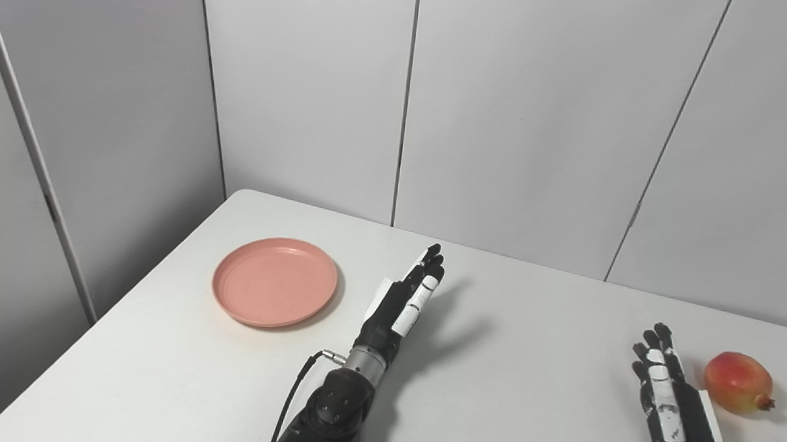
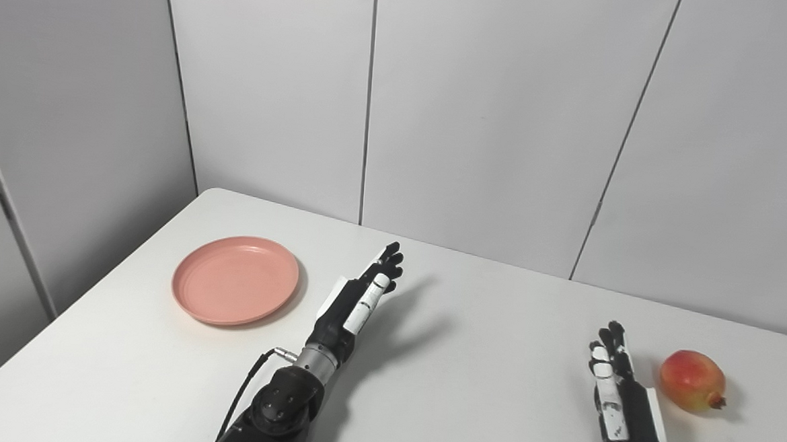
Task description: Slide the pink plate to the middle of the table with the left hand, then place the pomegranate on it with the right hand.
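Observation:
A round pink plate [image 1: 274,281] lies empty on the left part of the white table [image 1: 492,388]. My left hand [image 1: 406,301] is raised above the table just right of the plate, fingers stretched out straight, open, touching nothing. A red-yellow pomegranate [image 1: 739,382] rests on the table near the right edge of the view. My right hand [image 1: 667,390] is just left of the fruit, open with fingers extended, a small gap between them.
Grey wall panels [image 1: 540,121] stand right behind the table's far edge. The table's left edge runs diagonally close to the plate. A black cable [image 1: 297,384] loops off the left wrist.

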You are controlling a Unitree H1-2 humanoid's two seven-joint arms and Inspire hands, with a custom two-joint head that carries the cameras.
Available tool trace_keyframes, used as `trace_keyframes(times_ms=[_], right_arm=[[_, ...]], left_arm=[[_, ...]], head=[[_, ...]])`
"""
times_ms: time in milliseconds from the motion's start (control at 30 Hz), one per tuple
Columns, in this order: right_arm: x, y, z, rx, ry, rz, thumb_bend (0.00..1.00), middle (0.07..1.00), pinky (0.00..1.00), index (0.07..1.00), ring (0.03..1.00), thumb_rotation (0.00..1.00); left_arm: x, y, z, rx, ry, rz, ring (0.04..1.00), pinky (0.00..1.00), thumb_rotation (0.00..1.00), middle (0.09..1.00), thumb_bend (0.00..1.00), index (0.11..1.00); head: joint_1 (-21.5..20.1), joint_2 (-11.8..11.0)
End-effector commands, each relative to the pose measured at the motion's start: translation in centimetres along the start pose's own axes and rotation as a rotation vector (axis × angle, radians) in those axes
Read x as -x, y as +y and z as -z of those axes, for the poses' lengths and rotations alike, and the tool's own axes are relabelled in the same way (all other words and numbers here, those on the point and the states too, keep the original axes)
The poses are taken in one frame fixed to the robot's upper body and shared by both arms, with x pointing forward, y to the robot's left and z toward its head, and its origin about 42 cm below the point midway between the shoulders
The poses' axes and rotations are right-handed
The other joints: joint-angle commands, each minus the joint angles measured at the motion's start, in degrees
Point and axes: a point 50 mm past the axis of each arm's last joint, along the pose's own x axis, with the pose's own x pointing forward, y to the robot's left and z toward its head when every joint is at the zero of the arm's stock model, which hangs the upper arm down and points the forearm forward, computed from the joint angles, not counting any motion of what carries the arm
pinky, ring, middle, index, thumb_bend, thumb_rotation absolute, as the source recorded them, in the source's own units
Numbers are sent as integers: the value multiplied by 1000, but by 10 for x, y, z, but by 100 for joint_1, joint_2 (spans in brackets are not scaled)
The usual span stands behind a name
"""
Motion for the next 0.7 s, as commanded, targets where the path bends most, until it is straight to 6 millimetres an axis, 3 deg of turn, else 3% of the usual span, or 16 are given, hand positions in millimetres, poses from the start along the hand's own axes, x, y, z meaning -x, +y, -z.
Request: trace_keyframes(times_ms=[0,200,500,667], right_arm=[[-4,2,-1,0,-50,-2,472,991,1000,1000,975,805],[-6,5,0,-6,-52,-6,469,999,1000,1000,987,858],[-6,1,-1,3,-61,-2,485,994,1000,1000,980,812],[-7,1,-2,-1,-61,1,484,997,1000,1000,984,841]], left_arm=[[-1,14,-5,-6,-31,-16,948,927,1000,961,571,964],[-7,33,-21,-13,-69,-73,936,949,1000,947,586,949],[-12,53,-53,3,-157,-156,921,905,1000,935,557,934],[-13,71,-70,8,-173,-220,850,851,1000,859,597,864]], head=[[12,-27],[13,-29],[43,-20],[44,-25]])
